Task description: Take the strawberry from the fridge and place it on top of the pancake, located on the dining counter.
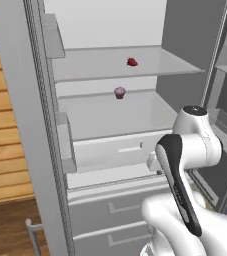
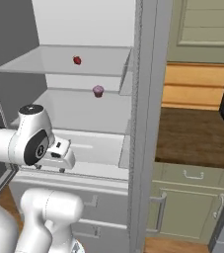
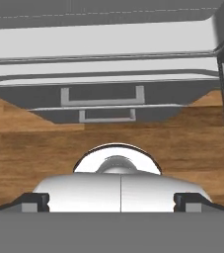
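Note:
The fridge (image 1: 185,40) stands open with white shelves inside. A tiny dark-red strawberry (image 1: 132,62) (image 2: 77,60) lies on its upper shelf. My gripper (image 2: 49,169) (image 3: 112,201) hangs low in front of the fridge, well below the strawberry, at the height of the white drawer. It points down at the wooden floor and its jaws stand wide open with nothing between them. In the hand view the fingertips (image 3: 34,201) sit at the far left and right of the bottom edge. The pancake and the dining counter are out of view.
A pink-purple cupcake (image 1: 119,92) (image 2: 98,91) sits on the shelf under the strawberry. Grey lower fridge drawers (image 3: 101,96) are shut. The open door with its bins (image 1: 225,130) stands at the right; a brown countertop over pale cabinets (image 2: 192,133) lies beside the fridge.

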